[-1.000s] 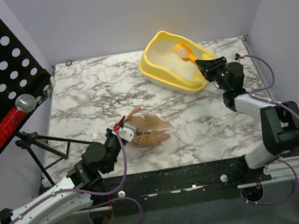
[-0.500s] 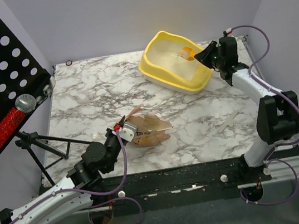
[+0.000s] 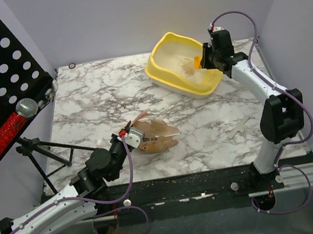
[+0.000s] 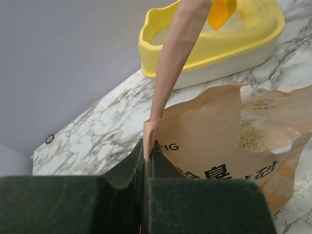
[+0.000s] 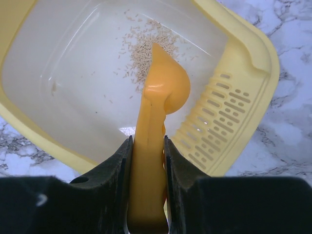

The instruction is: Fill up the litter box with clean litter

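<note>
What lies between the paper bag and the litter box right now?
Nothing but marble tabletop. The top view shows that stretch bare from the paper bag to the litter box.

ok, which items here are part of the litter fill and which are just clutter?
In the job:
- litter box
- clean litter
- scoop, held in right end effector
- paper bag, edge pinched by left end effector

Lying about:
- music stand
- microphone
- small ring, far left corner
</note>
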Tool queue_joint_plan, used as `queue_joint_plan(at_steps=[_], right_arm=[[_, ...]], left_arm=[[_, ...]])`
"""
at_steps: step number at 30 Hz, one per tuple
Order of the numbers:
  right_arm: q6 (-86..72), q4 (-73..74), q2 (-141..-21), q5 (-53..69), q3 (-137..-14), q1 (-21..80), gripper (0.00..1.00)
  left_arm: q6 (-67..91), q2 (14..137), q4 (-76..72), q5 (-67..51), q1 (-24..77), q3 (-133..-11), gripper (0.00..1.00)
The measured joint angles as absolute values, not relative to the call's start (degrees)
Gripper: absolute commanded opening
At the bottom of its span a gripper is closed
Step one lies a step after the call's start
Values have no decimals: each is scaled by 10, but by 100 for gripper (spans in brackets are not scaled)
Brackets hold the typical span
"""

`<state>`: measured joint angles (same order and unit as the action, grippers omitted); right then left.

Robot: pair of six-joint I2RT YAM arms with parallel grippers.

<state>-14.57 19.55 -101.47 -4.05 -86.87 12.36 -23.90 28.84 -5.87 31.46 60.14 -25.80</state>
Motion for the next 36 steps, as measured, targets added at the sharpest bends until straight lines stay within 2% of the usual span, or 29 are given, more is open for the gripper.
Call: queue_joint_plan(at_steps=[7, 12, 22, 30, 36], right_arm=[[-62, 219, -998, -119, -879, 183, 0], [-58, 170, -967, -113, -808, 190, 0], [-126, 9, -932, -16, -660, 157, 0], [-198, -52, -937, 102, -659, 99, 0], [-240, -59, -989, 219, -665, 70, 0]], left_arm=[[-239, 293, -54, 315, 601, -262, 0], [-239, 291, -50, 314, 601, -264, 0], [-239, 287, -45, 314, 601, -264, 0], [-239, 287, -44, 314, 601, -264, 0], [-239, 287, -45, 314, 601, -264, 0]])
